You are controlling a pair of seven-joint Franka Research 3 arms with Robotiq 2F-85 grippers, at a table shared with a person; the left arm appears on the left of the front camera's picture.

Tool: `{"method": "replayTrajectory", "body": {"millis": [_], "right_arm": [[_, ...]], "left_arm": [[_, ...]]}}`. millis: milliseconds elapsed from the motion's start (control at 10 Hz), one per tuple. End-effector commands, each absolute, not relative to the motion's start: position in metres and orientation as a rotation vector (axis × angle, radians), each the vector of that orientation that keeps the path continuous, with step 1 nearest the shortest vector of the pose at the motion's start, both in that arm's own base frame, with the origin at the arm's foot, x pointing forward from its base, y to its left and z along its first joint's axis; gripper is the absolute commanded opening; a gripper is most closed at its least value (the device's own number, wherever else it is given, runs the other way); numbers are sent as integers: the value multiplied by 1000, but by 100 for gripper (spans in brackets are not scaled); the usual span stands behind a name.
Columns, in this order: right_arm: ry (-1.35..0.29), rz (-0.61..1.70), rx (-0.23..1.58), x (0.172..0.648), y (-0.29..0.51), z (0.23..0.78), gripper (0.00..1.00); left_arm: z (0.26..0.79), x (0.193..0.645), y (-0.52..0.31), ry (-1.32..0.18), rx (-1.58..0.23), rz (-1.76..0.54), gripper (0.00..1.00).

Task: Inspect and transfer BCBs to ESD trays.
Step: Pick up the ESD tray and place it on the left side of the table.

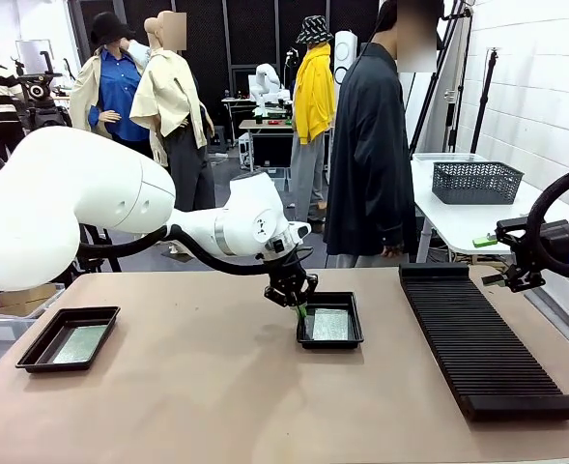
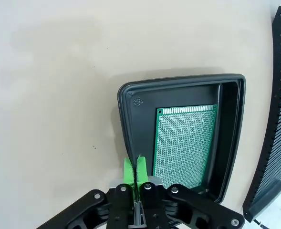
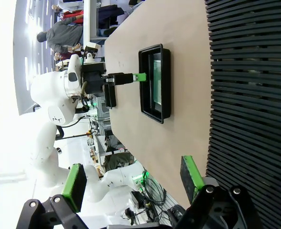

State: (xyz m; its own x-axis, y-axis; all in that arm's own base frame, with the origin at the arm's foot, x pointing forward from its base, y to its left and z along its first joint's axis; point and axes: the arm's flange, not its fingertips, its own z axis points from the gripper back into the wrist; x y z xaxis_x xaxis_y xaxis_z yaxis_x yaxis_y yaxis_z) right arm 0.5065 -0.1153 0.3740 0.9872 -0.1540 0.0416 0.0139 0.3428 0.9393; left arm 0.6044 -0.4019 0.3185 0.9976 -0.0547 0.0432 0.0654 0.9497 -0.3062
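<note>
Two black ESD trays lie on the table. The left tray (image 1: pixel 33 356) holds one green BCB (image 1: pixel 81 343). The middle tray (image 1: pixel 329 344) (image 2: pixel 140 124) (image 3: pixel 165 90) holds another BCB (image 1: pixel 330 325) (image 2: pixel 185 143) (image 3: pixel 154 76) lying flat inside. My left gripper (image 1: pixel 299 307) (image 2: pixel 134 171) (image 3: pixel 140 77) is shut, with its tips at the middle tray's left rim; the rim is pinched between the pads. My right gripper (image 1: pixel 489 261) (image 3: pixel 132 180) stands open above the far right end of the table, with nothing between its fingers.
A long black ribbed rack (image 1: pixel 482 338) (image 2: pixel 278 119) (image 3: pixel 250 95) lies to the right of the middle tray. A person in a dark coat (image 1: pixel 371 145) stands at the far side. A grey mesh basket (image 1: pixel 477 181) sits on a white side table.
</note>
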Motion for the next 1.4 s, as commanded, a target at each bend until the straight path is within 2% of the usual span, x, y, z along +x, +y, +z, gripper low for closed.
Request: {"method": "replayTrajectory", "body": {"millis": [0, 800, 1300], "right_arm": [[-129, -110, 1205, 506, -113, 376, 100], [-129, -110, 1205, 506, -113, 376, 100], [-129, -110, 1205, 506, -113, 376, 100]], "left_arm": [[318, 605, -402, -47, -315, -60, 0], [319, 604, -402, -35, -313, -61, 0], [329, 580, -341, -42, -336, -65, 0]]}}
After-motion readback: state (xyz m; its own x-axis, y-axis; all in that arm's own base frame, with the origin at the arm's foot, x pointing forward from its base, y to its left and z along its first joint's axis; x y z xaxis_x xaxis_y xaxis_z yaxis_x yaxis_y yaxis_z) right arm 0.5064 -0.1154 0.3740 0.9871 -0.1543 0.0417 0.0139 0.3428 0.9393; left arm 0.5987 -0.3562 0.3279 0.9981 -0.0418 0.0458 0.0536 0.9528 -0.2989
